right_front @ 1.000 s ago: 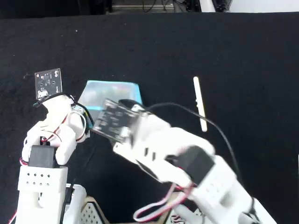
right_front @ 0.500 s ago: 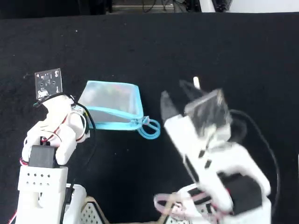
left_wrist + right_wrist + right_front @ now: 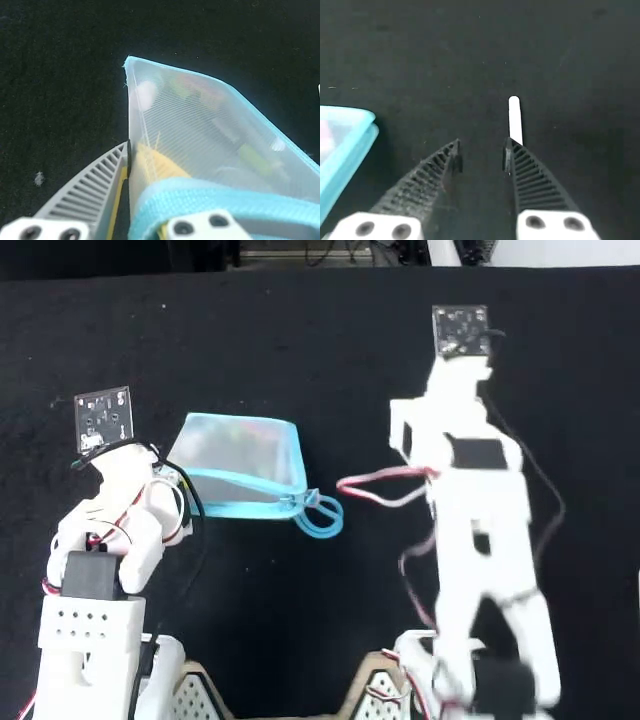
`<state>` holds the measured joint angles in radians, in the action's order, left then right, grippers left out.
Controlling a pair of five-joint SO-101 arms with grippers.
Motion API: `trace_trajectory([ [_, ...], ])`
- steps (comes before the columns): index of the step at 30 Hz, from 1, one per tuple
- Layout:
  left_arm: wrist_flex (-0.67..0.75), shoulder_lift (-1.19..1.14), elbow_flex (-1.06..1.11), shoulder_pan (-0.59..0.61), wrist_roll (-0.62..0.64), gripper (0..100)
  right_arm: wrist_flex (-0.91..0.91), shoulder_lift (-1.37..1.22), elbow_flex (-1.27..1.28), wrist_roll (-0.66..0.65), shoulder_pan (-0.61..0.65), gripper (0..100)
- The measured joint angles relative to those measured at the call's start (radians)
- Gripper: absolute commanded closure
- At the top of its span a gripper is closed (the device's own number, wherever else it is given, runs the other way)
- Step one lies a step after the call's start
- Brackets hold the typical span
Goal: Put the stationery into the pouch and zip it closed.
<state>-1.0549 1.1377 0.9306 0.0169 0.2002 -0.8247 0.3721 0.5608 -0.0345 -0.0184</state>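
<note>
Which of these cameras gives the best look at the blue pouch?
The high view: nearly the whole pouch lies in sight, outline and pull loop included. The left wrist view shows its mesh side close up, cut off at the edges; the right wrist view catches a corner.

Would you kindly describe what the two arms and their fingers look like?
Both arms are white plastic with black motor blocks: the left arm trails black and red wires, the right arm a looping red-and-white cable. Each carries a small dark square board near the wrist. The right gripper has dark, ribbed, tapering fingers on white bases with paired screw holes.
</note>
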Motion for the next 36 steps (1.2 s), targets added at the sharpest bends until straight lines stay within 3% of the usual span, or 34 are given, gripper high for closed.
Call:
trace_trajectory([
  [7, 0.0, 0.0, 0.0, 0.0, 0.0, 97, 0.164, -0.33, -0.029, 0.0, -0.006, 86.8],
  [26, 0.0, 0.0, 0.0, 0.0, 0.0, 97, 0.143, -0.827, -0.466, -0.002, -0.117, 86.8],
  [36, 0.0, 0.0, 0.0, 0.0, 0.0, 97, 0.104, -0.964, -0.591, -0.135, -0.08, 87.2],
])
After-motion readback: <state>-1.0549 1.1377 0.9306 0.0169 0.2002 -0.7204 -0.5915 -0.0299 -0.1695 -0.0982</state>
